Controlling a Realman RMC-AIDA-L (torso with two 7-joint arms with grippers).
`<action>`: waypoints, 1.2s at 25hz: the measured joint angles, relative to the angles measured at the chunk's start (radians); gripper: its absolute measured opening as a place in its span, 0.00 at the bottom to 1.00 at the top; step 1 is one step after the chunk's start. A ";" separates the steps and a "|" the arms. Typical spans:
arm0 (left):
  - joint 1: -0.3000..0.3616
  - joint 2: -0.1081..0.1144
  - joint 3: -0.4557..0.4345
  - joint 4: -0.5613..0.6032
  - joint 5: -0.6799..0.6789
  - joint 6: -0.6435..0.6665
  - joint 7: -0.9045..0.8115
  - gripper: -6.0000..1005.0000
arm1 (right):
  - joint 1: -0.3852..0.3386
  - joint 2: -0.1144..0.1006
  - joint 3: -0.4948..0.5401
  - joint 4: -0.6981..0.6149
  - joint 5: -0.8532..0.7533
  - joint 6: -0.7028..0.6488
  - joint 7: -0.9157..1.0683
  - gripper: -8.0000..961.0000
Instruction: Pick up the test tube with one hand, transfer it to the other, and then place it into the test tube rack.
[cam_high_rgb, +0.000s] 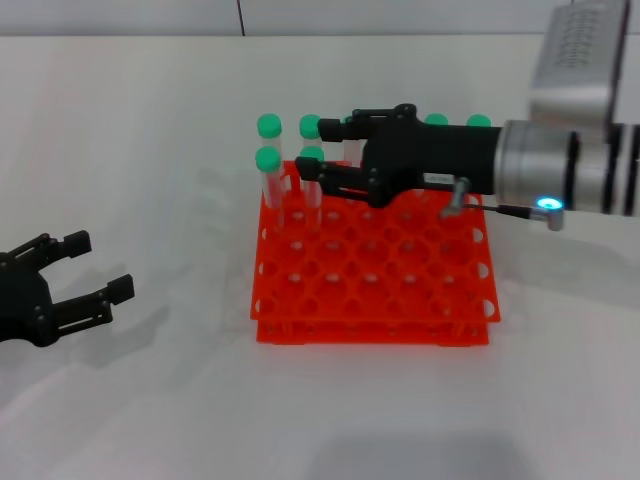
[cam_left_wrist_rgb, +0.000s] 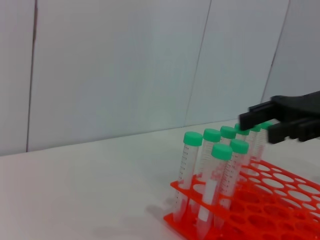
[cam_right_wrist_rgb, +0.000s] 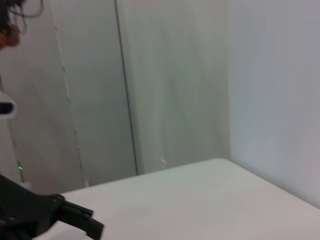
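The test tube (cam_high_rgb: 312, 156) stands upright in the test tube rack (cam_high_rgb: 372, 300), in the second row from the far edge, near the rack's far-left corner. Its green cap lies outside the fingers of the right gripper (cam_high_rgb: 318, 150). Those fingers are spread wider than the cap, and neither one touches the tube. The right arm reaches in level from the right, low over the far half of the rack, with a blue light on its silver cuff (cam_high_rgb: 540, 175).

The left gripper (cam_high_rgb: 97, 267) rests well to the left of the rack, close to the table, with its fingers apart and empty.

Three more green-capped tubes (cam_high_rgb: 268, 126) stand around the test tube at that corner. Others farther right in the far row are mostly hidden behind the black gripper body, so only their caps show. In the left wrist view the right gripper (cam_left_wrist_rgb: 257, 127) is cut off by the frame edge above the rack (cam_left_wrist_rgb: 280, 200).

The rack sits on a plain white table (cam_high_rgb: 150, 400). Pale grey wall panels (cam_left_wrist_rgb: 125, 65) stand behind it.
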 joint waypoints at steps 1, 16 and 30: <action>0.000 0.001 0.000 0.000 0.000 0.000 0.000 0.89 | -0.010 -0.001 0.014 -0.005 -0.004 -0.020 0.000 0.54; -0.024 0.024 0.005 0.001 0.000 0.046 0.005 0.89 | -0.123 -0.013 0.352 0.077 -0.149 -0.382 -0.128 0.64; -0.065 0.067 0.007 -0.002 0.053 0.138 -0.009 0.89 | -0.122 -0.044 0.391 0.160 -0.220 -0.490 -0.154 0.91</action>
